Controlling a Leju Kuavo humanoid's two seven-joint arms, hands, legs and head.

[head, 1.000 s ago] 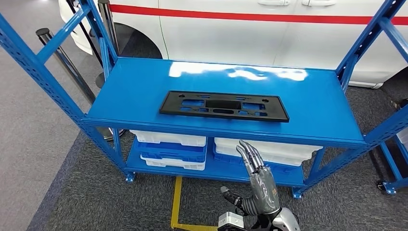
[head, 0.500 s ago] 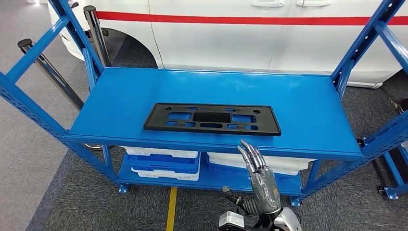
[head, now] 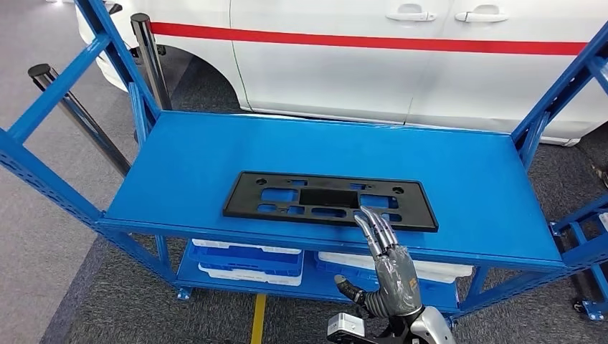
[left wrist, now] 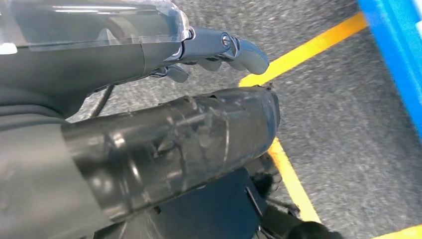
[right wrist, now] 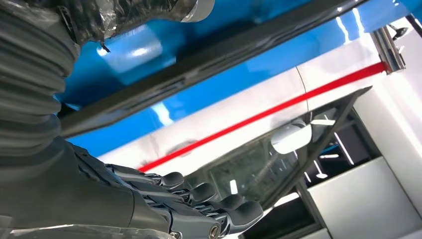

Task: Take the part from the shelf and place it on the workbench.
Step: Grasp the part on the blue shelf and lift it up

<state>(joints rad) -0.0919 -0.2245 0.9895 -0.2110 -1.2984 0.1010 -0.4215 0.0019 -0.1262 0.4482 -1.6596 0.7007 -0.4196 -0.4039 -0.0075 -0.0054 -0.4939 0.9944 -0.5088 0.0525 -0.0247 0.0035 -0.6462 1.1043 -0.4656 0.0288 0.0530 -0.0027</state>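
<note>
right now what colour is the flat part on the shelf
Black, seen best in the head view: the part lies on the blue shelf.

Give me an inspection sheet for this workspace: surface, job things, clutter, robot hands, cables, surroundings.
Surface: blue shelf top, glossy, bare apart from the part.
Job things: black plastic part lies flat near the front edge, untouched.
Clutter: white and blue trays stacked on the lower shelf.
Robot hands: right robot hand raised before the shelf edge, fingers straight, holding nothing; left robot hand hangs over the floor, fingers nearly straight, holding nothing.
Cables: thin black cable by the left robot hand.
Surroundings: white car with red stripe, yellow floor line.
</note>
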